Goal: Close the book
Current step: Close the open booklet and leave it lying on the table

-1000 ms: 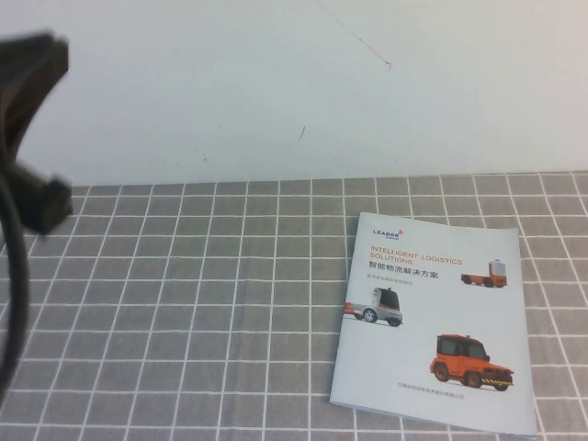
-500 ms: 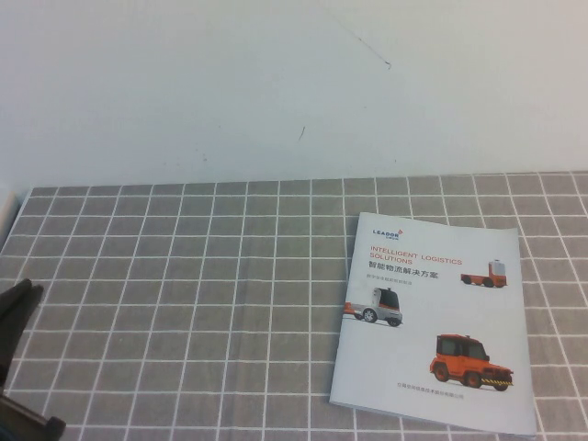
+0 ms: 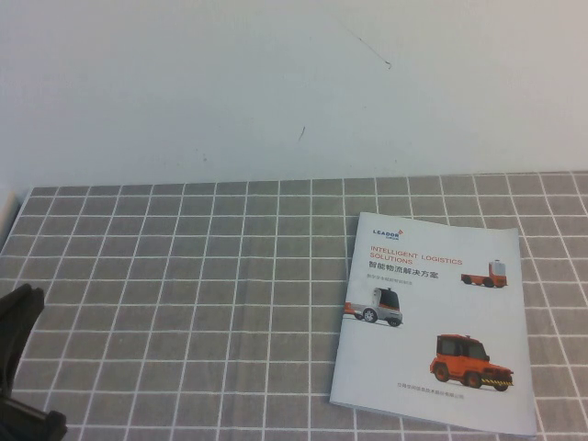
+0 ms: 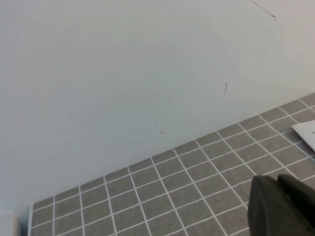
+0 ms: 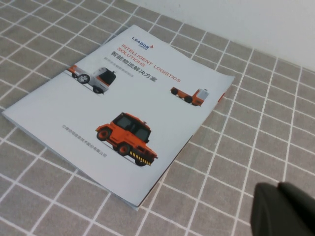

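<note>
High view: thin white glossy booklet [image 3: 432, 322] lies closed, flat on my grey checked cloth [image 3: 184, 276], right side. It looks light and floppy; I'd take a cover edge. Left claw [image 3: 18, 367] sits at the near-left edge, right claw [image 5: 285, 209] near the booklet; I cannot tell either's state.

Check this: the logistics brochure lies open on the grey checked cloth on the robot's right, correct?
No: the logistics brochure lies closed, cover up, as the high view shows, on the grey checked cloth on the robot's right. The left gripper sits at the near left edge; the right gripper shows only in its wrist view, clear of it.
</note>
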You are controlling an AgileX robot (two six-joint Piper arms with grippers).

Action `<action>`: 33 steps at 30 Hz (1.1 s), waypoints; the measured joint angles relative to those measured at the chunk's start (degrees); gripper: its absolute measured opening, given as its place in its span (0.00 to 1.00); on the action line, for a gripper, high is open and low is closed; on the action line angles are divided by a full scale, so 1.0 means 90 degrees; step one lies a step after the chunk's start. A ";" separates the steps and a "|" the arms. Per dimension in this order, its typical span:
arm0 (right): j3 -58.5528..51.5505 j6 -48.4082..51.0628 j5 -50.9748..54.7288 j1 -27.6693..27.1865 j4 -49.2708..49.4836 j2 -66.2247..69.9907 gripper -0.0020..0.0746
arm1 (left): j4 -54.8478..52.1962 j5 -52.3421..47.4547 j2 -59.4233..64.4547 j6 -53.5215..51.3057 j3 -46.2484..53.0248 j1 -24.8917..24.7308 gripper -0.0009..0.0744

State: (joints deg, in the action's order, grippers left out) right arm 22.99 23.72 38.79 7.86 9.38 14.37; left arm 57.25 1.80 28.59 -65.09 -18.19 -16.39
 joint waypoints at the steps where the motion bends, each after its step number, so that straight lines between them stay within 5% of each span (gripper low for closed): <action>1: 0.0000 0.0000 0.0000 0.0000 0.0000 0.0000 0.02 | 0.0062 0.0000 0.0000 0.0000 0.0000 0.0000 0.01; 27: 0.0000 0.0000 0.0000 0.0000 0.0050 0.0000 0.02 | 0.1306 0.0388 -0.0246 -0.0018 0.0169 0.0000 0.01; 33: 0.0000 0.0000 0.0163 0.0000 0.0050 0.0000 0.02 | 0.1357 0.0820 -0.1109 -0.0956 0.0933 0.0150 0.01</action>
State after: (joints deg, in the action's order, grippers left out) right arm 22.99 23.72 40.26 7.86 9.83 14.37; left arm 69.46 9.18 18.61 -73.69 -9.79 -15.04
